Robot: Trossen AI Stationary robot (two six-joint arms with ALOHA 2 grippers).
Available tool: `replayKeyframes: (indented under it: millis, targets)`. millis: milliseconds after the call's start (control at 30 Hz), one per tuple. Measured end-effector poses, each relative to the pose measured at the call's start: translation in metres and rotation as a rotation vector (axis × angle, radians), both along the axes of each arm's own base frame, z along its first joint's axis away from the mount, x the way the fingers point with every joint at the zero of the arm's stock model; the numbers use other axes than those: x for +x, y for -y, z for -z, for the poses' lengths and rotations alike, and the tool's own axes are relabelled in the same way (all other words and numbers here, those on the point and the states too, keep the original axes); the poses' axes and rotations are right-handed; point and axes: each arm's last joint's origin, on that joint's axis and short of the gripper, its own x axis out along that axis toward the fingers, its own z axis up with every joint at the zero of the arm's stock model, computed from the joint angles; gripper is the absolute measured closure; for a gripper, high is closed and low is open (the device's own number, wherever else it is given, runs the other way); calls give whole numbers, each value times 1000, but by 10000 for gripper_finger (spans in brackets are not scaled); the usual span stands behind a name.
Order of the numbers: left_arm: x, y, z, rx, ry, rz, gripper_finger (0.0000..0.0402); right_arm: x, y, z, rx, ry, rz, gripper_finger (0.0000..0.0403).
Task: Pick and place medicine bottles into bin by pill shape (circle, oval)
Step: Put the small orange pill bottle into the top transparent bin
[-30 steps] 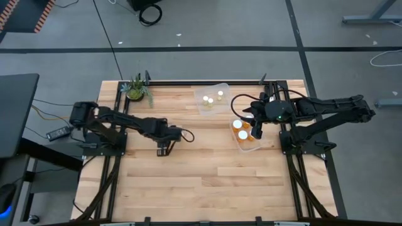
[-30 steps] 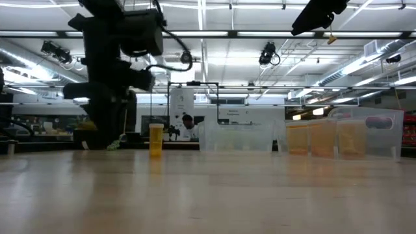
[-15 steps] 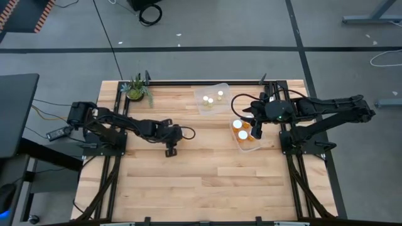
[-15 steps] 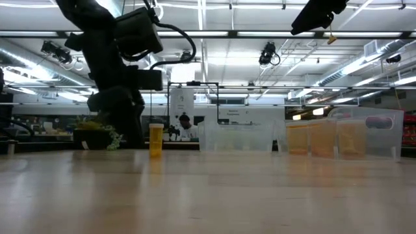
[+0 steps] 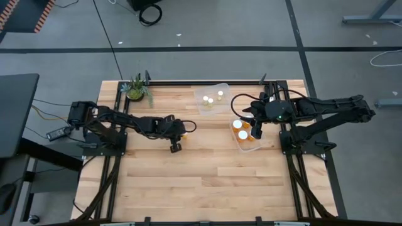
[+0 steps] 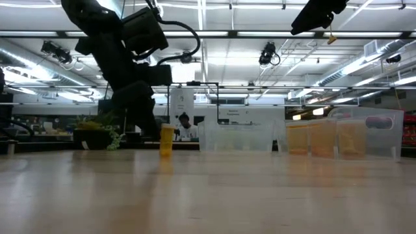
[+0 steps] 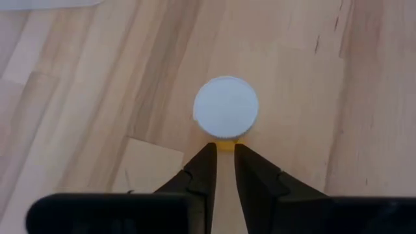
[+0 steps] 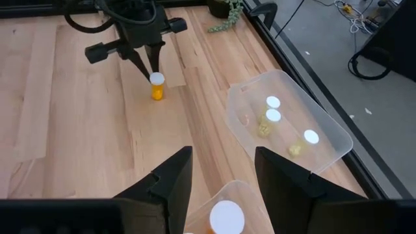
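Mid-table, left gripper (image 7: 221,159) jaws nearly together just behind small amber white-capped medicine bottle (image 7: 225,109), apparently not pinching; should reopen, straddle squarely, then squeeze.

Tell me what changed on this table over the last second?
The left arm reached farther right across the wooden table, bringing its tool to the lone amber bottle with a white cap; its fingers narrowed beside the bottle. The right tool stayed above the clear bin of orange bottles; the other clear bin did not move.
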Motion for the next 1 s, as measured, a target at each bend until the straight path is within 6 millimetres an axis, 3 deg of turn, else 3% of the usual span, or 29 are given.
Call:
replayKeyframes:
  millis: [333, 533, 667, 833, 1000]
  targets:
    - [4, -5, -3, 17, 43, 6, 345, 0, 0, 0, 1, 0, 1, 228]
    - [-2, -4, 1, 1, -19, -13, 351, 0, 0, 0, 5, 2, 4, 228]
    - [5, -4, 7, -15, 34, -39, 346, 1, 0, -1, 4, 10, 2, 228]
    - [12, -4, 13, -29, 44, -74, 303, -1, -1, 1, 16, -13, -1, 228]
    - [14, -3, 13, -18, 59, -94, 217, -1, -1, 1, 7, -11, -3, 228]
